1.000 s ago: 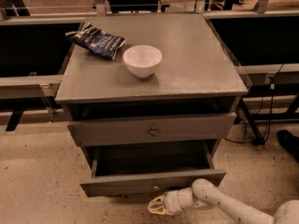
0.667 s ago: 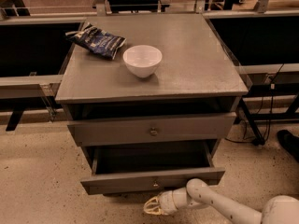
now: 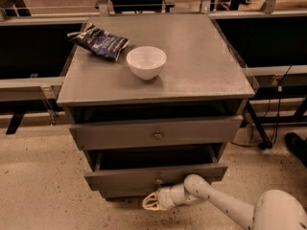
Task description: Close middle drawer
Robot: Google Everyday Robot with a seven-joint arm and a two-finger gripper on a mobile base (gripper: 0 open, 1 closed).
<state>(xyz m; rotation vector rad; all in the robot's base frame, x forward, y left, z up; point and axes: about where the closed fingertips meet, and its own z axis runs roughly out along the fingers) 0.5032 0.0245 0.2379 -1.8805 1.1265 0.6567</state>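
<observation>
The gripper [image 3: 151, 201] had crept left and slightly up, just below the middle drawer [image 3: 124, 180] front; it was shut. The drawer still stood pulled out, so the push remained undone.

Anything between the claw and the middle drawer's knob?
Nothing: the claw sits low, just under the middle drawer front, below its knob; the camera view shows no object between.

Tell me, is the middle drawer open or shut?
Open. The middle drawer sticks out from the cabinet, with a dark gap showing above its front. The gripper is low down, just below that front.
</observation>
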